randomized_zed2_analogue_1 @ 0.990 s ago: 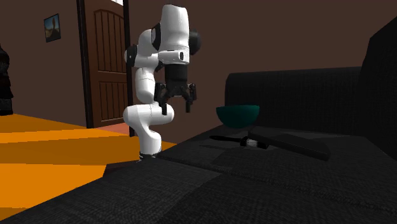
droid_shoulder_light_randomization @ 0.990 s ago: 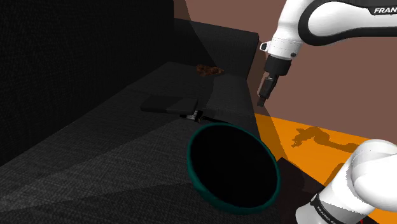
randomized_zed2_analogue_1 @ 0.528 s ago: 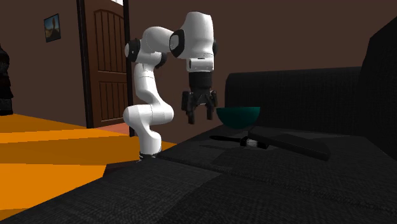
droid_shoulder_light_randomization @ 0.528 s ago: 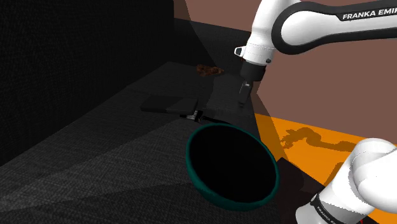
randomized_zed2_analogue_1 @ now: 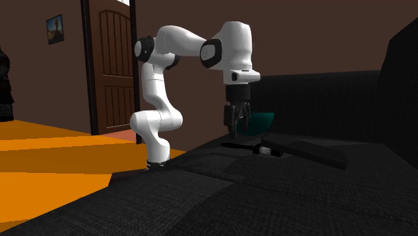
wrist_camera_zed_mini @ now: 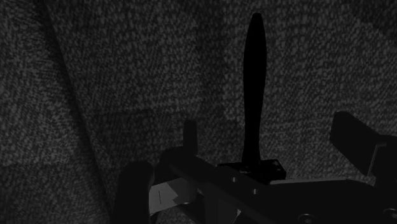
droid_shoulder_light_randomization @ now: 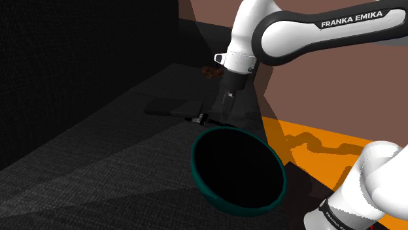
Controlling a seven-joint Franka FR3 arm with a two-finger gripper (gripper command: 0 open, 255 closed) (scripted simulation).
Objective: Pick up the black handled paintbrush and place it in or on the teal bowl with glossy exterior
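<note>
1. Shoulder view: a black fabric sofa (droid_shoulder_light_randomization: 98,150) takes up most of the scene, with a brown wall (droid_shoulder_light_randomization: 314,91) and an orange floor (droid_shoulder_light_randomization: 320,140) beyond it.
2. The bowl (droid_shoulder_light_randomization: 238,171), teal at its rim and dark inside, sits on the seat at the near edge.
3. The brush (droid_shoulder_light_randomization: 201,118) lies flat on the seat just past the bowl's far rim. Its pale ferrule catches the light, while the black handle is hard to make out against the fabric.
4. The white arm (droid_shoulder_light_randomization: 294,32) reaches in from the right. Its end effector (droid_shoulder_light_randomization: 227,108) points down, close over the brush.
5. A dark flat slab (droid_shoulder_light_randomization: 171,106) lies near the brush, and a small brown thing (droid_shoulder_light_randomization: 213,70) rests further back.
6. Second exterior view: a brown door (randomized_zed2_analogue_1: 114,67) and a small picture (randomized_zed2_analogue_1: 55,28) stand behind the arm.
7. The end effector hangs just above the handle with its fingers spread apart and nothing between them. It covers the left part of the bowl.
8. The brush lies on the seat in front of the bowl, its ferrule end towards the slab.
9. Wrist view: the black handle runs straight away over the grainy fabric, resting free.
</note>
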